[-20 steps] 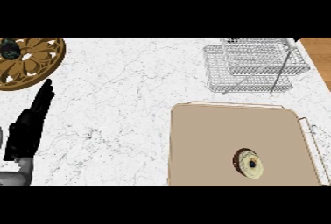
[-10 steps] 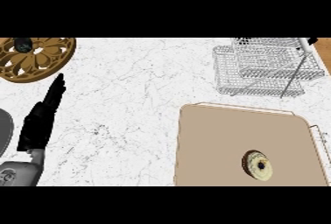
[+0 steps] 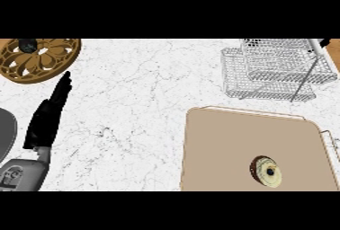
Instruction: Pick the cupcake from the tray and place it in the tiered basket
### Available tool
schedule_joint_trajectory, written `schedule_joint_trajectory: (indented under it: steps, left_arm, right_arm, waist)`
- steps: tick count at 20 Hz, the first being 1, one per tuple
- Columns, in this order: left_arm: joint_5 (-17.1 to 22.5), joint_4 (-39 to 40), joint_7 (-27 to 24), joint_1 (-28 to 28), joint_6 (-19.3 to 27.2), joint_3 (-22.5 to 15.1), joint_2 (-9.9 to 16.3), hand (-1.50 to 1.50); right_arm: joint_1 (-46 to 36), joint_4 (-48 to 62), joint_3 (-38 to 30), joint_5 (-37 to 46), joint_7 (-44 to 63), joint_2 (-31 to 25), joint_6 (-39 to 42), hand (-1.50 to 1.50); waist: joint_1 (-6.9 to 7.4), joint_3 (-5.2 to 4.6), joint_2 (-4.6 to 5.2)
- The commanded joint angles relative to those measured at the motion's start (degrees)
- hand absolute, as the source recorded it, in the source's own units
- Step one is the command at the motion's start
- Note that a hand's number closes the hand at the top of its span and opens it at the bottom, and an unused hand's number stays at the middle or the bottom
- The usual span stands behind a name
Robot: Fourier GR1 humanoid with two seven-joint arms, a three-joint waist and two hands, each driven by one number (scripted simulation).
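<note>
Shifted since half a second back: whole view has slid, tray and basket now sit slightly further right in frame, and the left hand reaches a little higher up the counter.

Nearest: cupcake (image 3: 266, 171) on the tan tray (image 3: 225, 143), toward the tray's near right part, seen from above as a pale top inside a dark wrapper. Nothing touches it. Tray runs off the lower edge of the view; a thin wire handle shows at its right side.

Left side, near to mid: grey forearm comes in at lower left, ending in the left hand (image 3: 48, 117). Fingers straight and together, pointing up-counter; holds nothing. It hangs over bare marble counter (image 3: 139, 103), well apart from the tray. Right hand not seen.

Far right: tiered basket (image 3: 279, 67), white wire mesh, two levels visible with a slanted upright rod. It stands beyond the tray's far edge, near but apart.

Far left corner: round wooden trivet (image 3: 38, 58) with cut-out petal pattern, partly cut off by the view's edge.
</note>
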Motion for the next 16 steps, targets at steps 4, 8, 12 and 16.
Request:
schedule_joint_trajectory:
  steps: [4, 8, 12, 16]
  left_arm:
    - [-0.1, 0.4, -0.9, 0.6, -0.7, 0.4, 0.0, 0.00]
    - [-0.9, -0.7, 0.0, 0.7, 0.0, -0.4, -0.9, 0.00]
    - [-0.4, -0.4, -1.4, 1.3, -0.8, 1.2, 0.4, 0.00]
    - [-1.2, 1.0, 0.0, -0.8, 0.2, 0.5, -1.4, 0.00]
  right_arm:
    - [-3.1, 1.5, 2.9, 4.6, 13.9, 4.4, 4.5, -1.50]
    - [-4.5, 1.1, 3.0, 8.4, 13.9, 6.4, 7.4, -1.50]
    - [-4.0, 4.7, 4.9, 13.6, 13.9, 9.0, 10.0, -1.50]
    - [-3.3, 1.2, 6.6, 19.3, 13.9, 13.0, 14.0, -1.50]
  waist:
    - [0.12, 0.03, -0.20]
    - [0.06, -0.01, -0.24]
    - [0.07, 0.04, -0.34]
    - [-1.06, -0.01, -0.36]
